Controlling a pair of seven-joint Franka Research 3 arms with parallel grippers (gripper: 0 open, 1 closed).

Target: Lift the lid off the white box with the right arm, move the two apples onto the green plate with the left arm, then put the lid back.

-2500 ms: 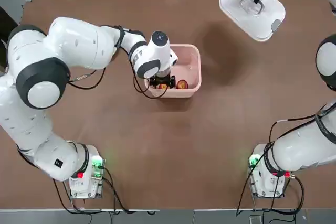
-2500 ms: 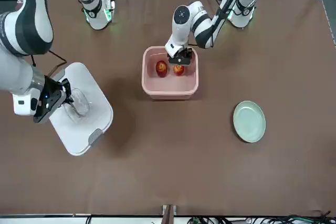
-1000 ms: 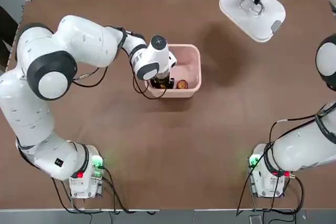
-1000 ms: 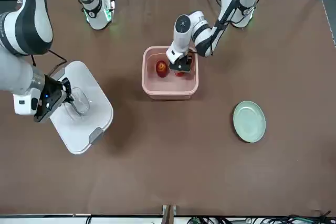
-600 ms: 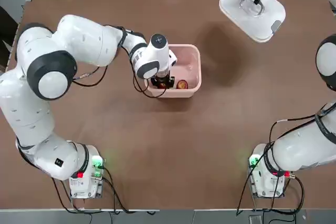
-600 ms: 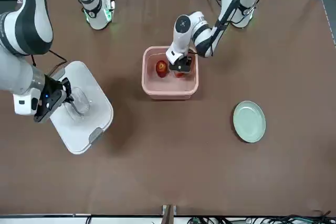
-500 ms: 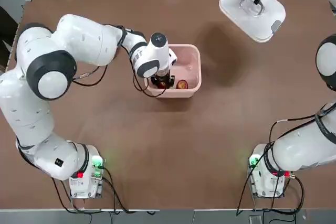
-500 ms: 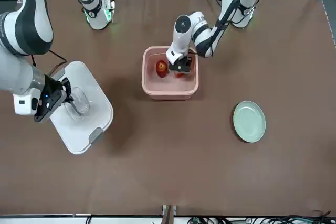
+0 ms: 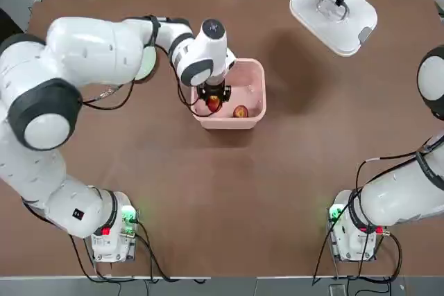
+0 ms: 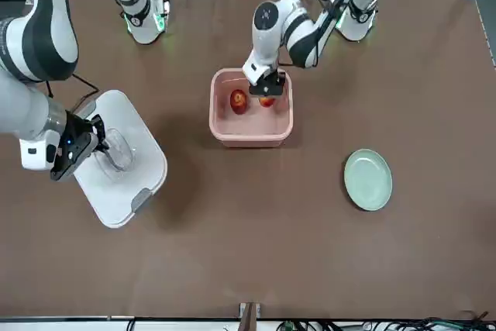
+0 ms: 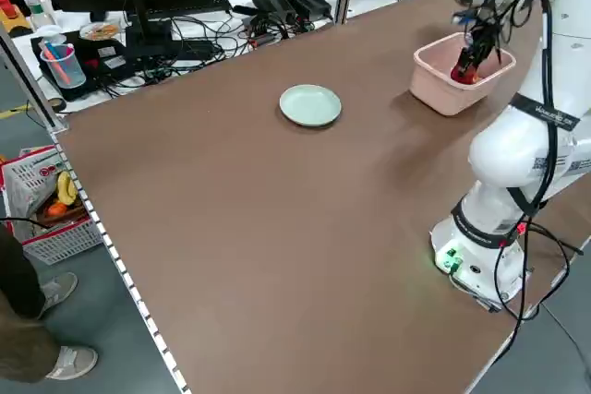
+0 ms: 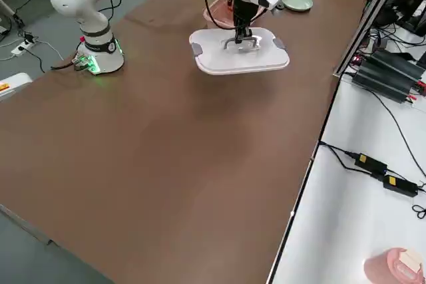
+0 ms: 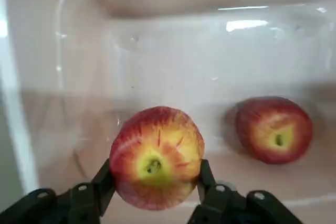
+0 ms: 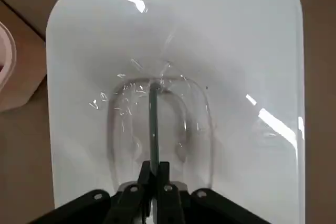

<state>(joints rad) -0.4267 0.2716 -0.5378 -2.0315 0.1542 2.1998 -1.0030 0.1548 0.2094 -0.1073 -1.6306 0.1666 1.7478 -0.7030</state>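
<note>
My left gripper (image 9: 214, 97) reaches down into the open white box (image 9: 255, 74) and is shut on one red apple (image 13: 156, 158), which hangs a little above the box floor. The other apple (image 13: 274, 128) lies on the floor beside it, also seen as the other apple (image 10: 238, 100). My right gripper (image 14: 154, 174) is shut on the bar handle of the lid (image 9: 333, 12), holding it above the table's far right corner. The green plate (image 10: 368, 180) lies on the table to the left of the box, partly hidden under my left arm as the plate (image 9: 147, 66).
The two arm bases (image 9: 111, 230) stand at the near edge with green lights on. Cables and power strips (image 11: 286, 2) lie beyond the table's far edge. A person's legs (image 11: 28, 320) and a red basket (image 11: 51, 209) are off the table's left side.
My left gripper has risen inside the box with the apple in it, and the left arm has swung up and away, uncovering part of the plate. The right arm and lid have not moved.
</note>
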